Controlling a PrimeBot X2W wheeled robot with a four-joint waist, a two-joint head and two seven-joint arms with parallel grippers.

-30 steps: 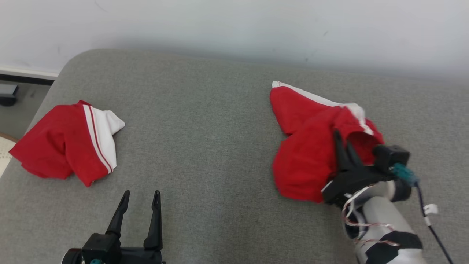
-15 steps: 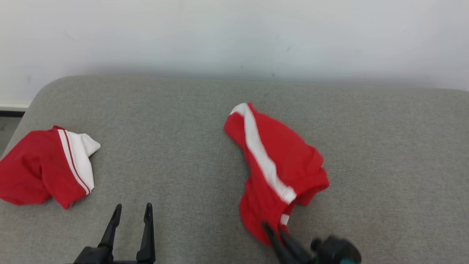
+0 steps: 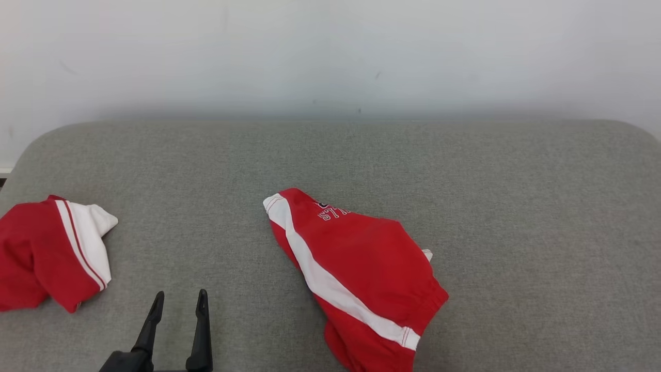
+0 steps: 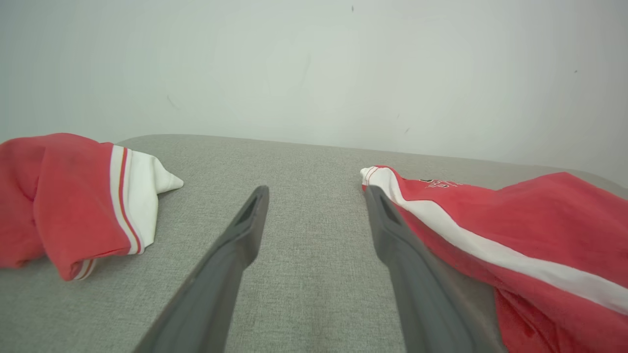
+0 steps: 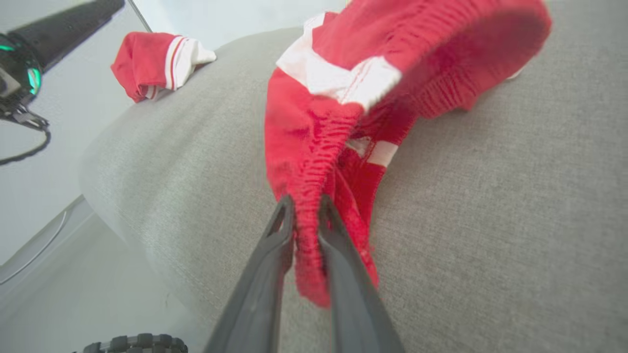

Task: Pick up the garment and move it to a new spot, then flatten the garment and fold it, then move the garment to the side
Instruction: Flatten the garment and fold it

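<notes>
The grey cushion [image 3: 465, 181] sits differently in the head view than a second ago because the camera has swung. The red shorts [image 3: 372, 263], then bunched toward the right, are now drawn out long near the middle, with the white side stripe [image 3: 330, 287] and some lettering [image 3: 333, 212] turned up. The jersey [image 3: 36, 263] lies crumpled at the cushion's left end, well apart from the shorts and unchanged in shape. The left gripper [image 3: 181, 293] hovers between the two, its fingers still spread and empty. The right gripper [image 5: 305, 198] pinches the shorts' elastic waistband [image 5: 314, 162] near the cushion's front edge.
</notes>
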